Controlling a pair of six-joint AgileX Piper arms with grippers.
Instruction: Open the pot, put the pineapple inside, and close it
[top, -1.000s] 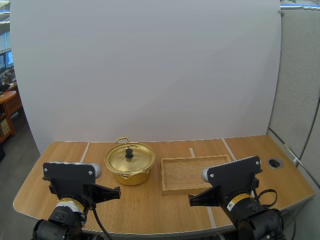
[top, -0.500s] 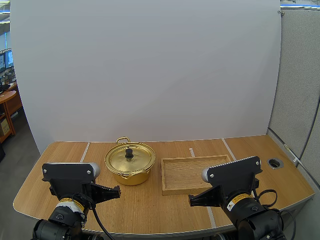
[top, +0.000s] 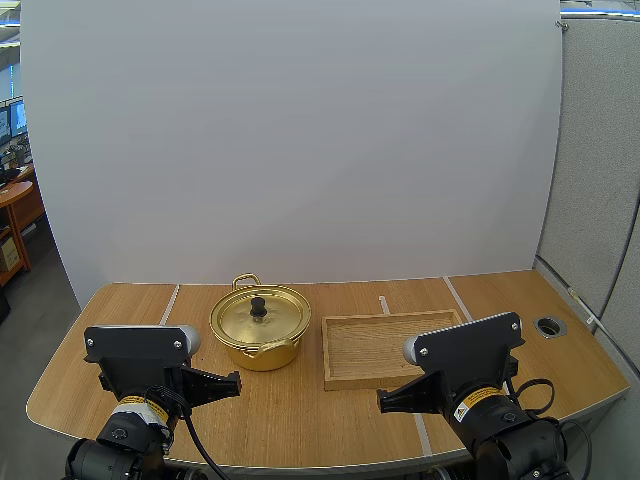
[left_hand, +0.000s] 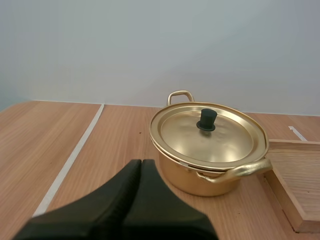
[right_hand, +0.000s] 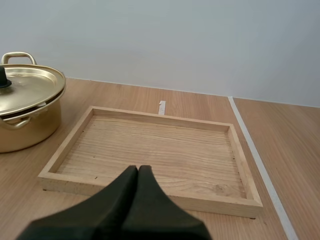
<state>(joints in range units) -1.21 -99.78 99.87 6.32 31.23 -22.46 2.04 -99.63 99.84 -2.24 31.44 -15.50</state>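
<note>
Left of centre on the table (top: 300, 420), the gold pot (top: 238, 357) stands upright with its lid (top: 262, 322) seated flat on the rim, so from my station I read it as closed. A black knob (top: 258, 305) sticks up from the middle of the lid. One loop handle (top: 247, 281) points to the far side. The other handle (left_hand: 240, 172) points to the near side, angled a little toward the right.

Just to the right of the pot lies a wooden tray (top: 390, 350), flat on the table, its long sides running left to right. Its left rim is close beside the pot, but I see a narrow strip of tabletop between them, so they are not touching.

My left gripper (left_hand: 141, 163) hangs low over the near part of the table, in front of the pot and well short of it, pointing toward the far side. Its jaws lie pressed together as one dark wedge, with nothing between them. My right gripper (right_hand: 138, 169) sits the same way in front of the tray's near rim, jaws closed tight on nothing, tips aimed across the tray.

Farther out, a white tape line (top: 169, 303) runs near to far on the wood to the left of the pot. A second tape line (top: 458, 298) runs past the tray's right end. A short tape mark (top: 383, 305) lies beyond the tray's far rim.
</note>
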